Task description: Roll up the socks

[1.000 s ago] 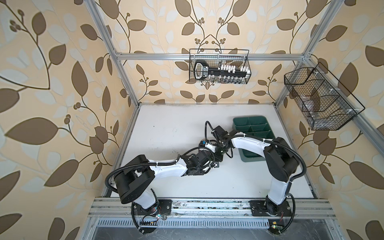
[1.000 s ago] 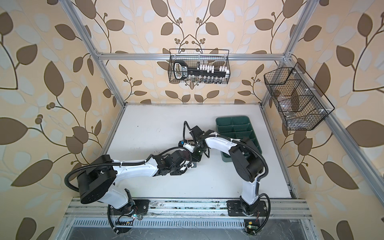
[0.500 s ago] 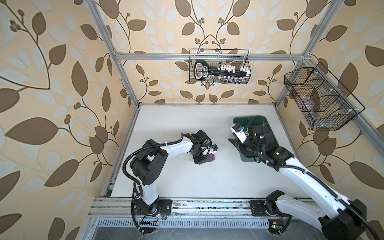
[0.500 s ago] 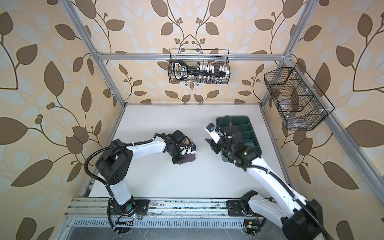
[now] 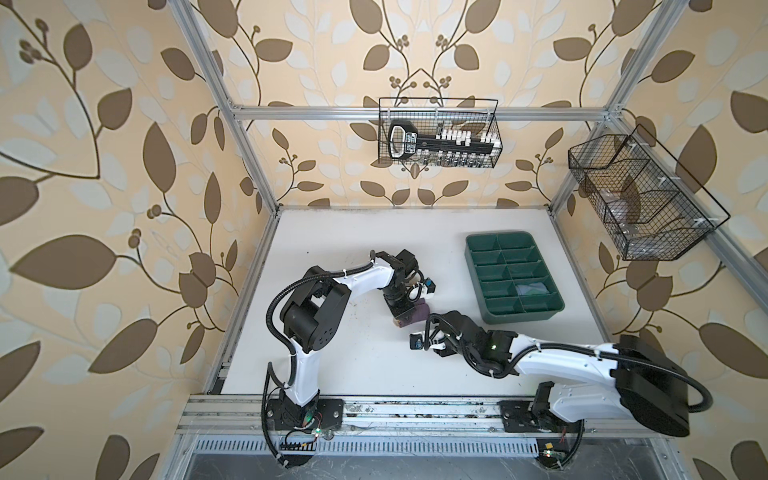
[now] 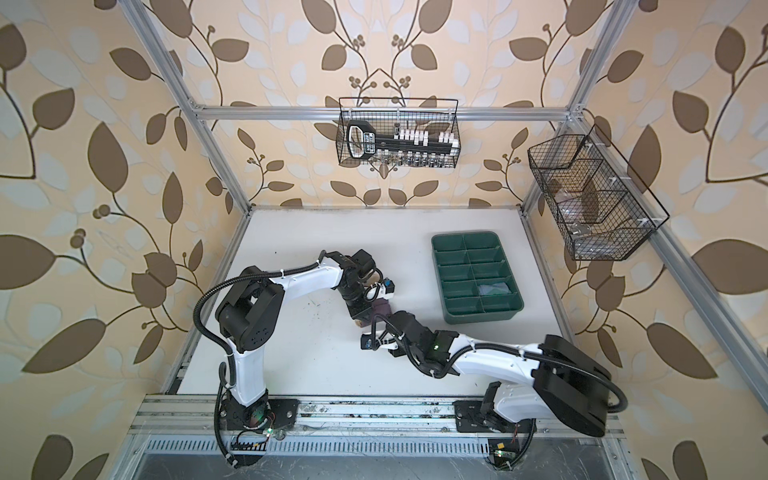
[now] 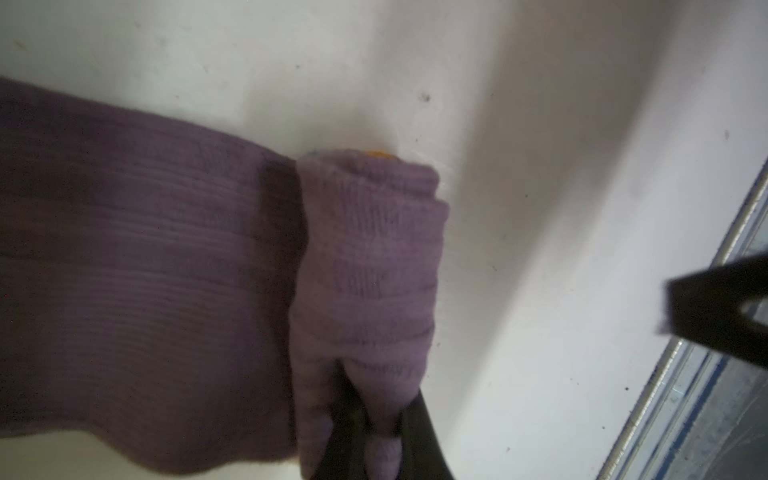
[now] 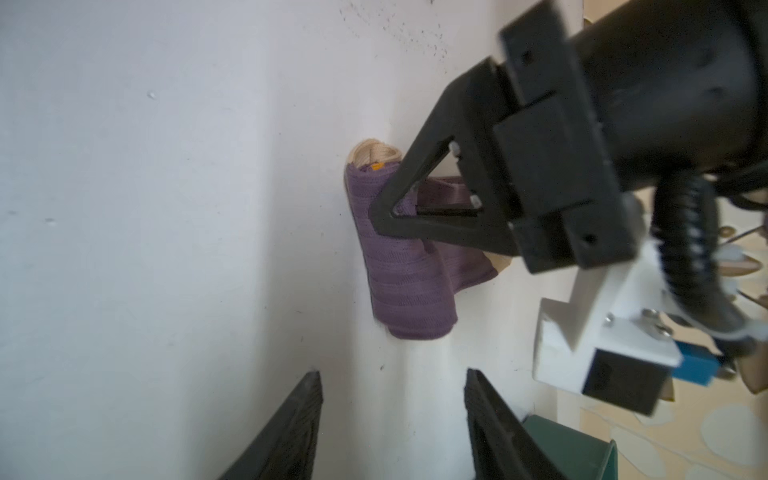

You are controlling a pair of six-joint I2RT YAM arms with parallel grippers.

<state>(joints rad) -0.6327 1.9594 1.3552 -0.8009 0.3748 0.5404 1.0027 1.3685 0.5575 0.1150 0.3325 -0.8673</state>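
We are judging this to be the rolling of the second sock. The purple ribbed-knit ankle sock (image 8: 399, 274) is lying as a loose roll on the white tabletop (image 5: 357, 249), near the corner of the dark green plastic divided tray (image 5: 519, 315) that faces the left arm's base, not touching it. Its tan toe (image 8: 374, 151) is poking out of one end, and an unrolled flap is trailing flat behind. The left end effector (image 7: 380, 436) is clenching one end of that roll, with fabric bunching between its fingers. The right end effector (image 8: 390, 386) is standing released, its jaws apart with nothing between them, pointing at the roll's free end from the side away from the tray's far wall. A pale grey-blue fabric bundle (image 5: 531, 289), which we are taking for the other sock, is sitting in a tray compartment close to the near wall. The next move, as we are reading it, is calling for the right end effector to be closing on the free end or the flap, staying clear of the left fingers so the roll is not springing open. Compared with half a second ago, the right arm is no longer reaching over the tray but has swung back beside the roll, while the left end effector is keeping its place.
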